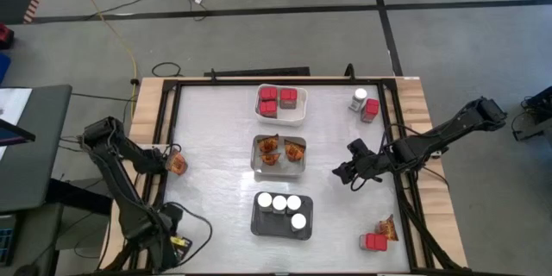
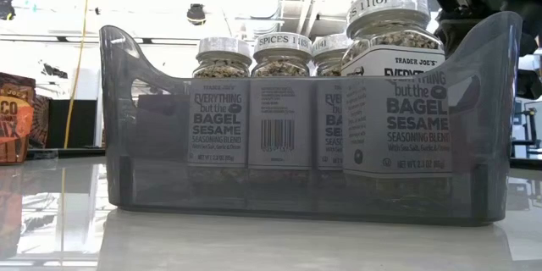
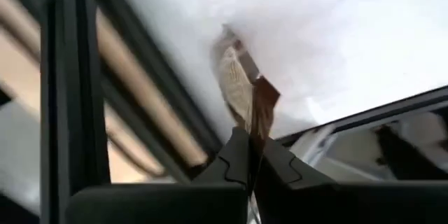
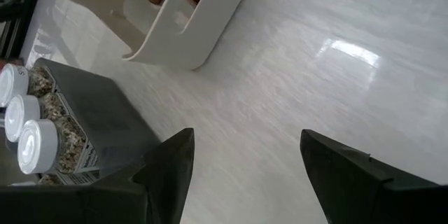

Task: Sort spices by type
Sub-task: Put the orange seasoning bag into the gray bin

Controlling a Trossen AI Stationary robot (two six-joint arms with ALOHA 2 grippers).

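Three trays (image 1: 279, 155) stood in a central column from 12 to 6 o'clock; bare table (image 1: 211, 164) flanked them at 9 and 3.

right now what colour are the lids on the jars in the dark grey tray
White, round lids on the jars in the dark grey tray; clearest in the high view.

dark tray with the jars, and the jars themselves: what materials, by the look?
Dark grey tray: looks like smoky translucent plastic, glossy; the jar labels read through its wall. Jars: clear glass or hard plastic, can't tell which; the seasoning shows through above printed paper-like labels. White lids: seemingly ribbed plastic, matte.
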